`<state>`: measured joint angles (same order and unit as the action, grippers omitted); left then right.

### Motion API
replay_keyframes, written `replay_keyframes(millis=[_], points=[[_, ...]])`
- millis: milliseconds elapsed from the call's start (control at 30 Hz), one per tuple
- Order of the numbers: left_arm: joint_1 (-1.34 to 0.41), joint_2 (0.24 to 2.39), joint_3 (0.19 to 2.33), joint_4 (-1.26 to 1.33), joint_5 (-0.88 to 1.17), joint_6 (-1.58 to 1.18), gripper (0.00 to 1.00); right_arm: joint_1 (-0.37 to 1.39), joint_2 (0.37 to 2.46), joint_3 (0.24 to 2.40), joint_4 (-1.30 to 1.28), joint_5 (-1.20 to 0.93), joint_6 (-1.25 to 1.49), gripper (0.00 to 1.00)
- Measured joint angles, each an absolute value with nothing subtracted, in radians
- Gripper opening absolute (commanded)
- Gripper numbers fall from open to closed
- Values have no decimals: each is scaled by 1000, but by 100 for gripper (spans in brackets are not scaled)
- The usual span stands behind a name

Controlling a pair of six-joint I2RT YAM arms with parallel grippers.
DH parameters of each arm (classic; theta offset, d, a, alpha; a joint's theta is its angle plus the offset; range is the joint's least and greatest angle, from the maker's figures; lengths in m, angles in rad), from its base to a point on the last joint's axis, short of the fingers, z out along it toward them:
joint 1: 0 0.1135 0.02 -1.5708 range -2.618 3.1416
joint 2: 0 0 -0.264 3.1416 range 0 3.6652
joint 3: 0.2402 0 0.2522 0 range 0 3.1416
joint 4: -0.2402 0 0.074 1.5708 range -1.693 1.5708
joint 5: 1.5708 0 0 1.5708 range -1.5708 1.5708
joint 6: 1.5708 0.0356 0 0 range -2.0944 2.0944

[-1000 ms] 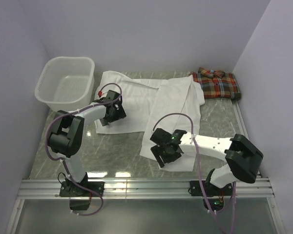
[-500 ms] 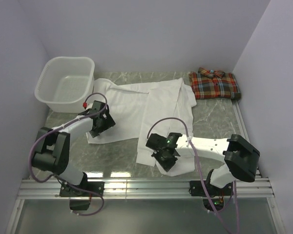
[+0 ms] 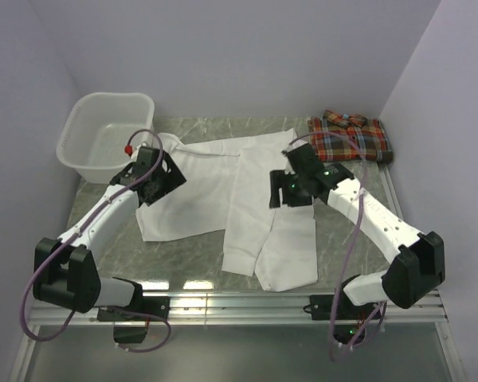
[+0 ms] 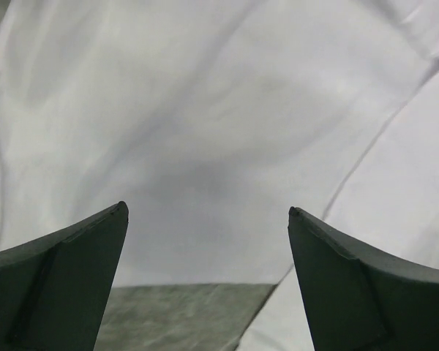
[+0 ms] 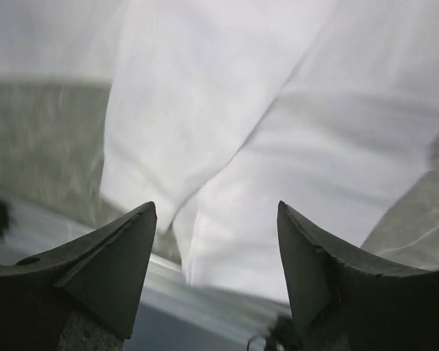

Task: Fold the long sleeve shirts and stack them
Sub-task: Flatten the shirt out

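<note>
- The plain white long-sleeve cloth shirt (image 3: 199,199) lies spread on the grey-green marbled table (image 3: 183,263), in the middle. One part of it is folded over itself, and a long part reaches toward the near edge.
- The red-orange plaid shirt with blue and white lines (image 3: 350,139) lies folded in the far right corner of the table, apart from the white shirt.
- The white plastic laundry basket (image 3: 68,127) stands in the far left corner, just beside the left side of the white shirt.
- The left gripper (image 3: 159,171) is over the left part of the white shirt, near the basket. In the left wrist view its two dark fingers (image 4: 66,278) stand wide apart with nothing between them. The white cloth lies below them, and a small piece of bare table shows at the bottom.
- The right gripper (image 3: 287,191) is over the right part of the white shirt, near the plaid shirt. In the right wrist view its fingers (image 5: 95,270) are also spread and hold nothing. The white cloth is below and beyond them; this view is a little blurred.
</note>
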<state>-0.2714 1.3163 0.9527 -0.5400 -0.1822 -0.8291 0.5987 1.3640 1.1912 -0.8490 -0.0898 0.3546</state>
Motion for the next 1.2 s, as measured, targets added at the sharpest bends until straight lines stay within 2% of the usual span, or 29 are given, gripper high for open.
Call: replay_keyframes(millis=[133, 300, 500, 700, 767, 1033, 1200], points=[[-271, 1422, 1086, -497, -179, -810, 97, 416, 1426, 1187, -741, -102, 411, 70], [-271, 1576, 1157, -447, -168, -788, 97, 303, 1540, 1105, -542, -153, 512, 70], [-272, 1691, 1137, -414, -123, -782, 97, 230, 1625, 945, -385, -219, 611, 70], [-279, 1700, 1036, -395, -94, -791, 97, 211, 1593, 833, -304, -257, 663, 71], [-282, 1687, 993, -376, -89, -803, 97, 211, 1562, 794, -286, -261, 673, 72], [-283, 1465, 750, -316, -69, -852, 97, 208, 1318, 588, -316, -280, 710, 87], [-286, 1300, 625, -363, -33, -897, 97, 208, 1131, 490, -447, -264, 735, 88]])
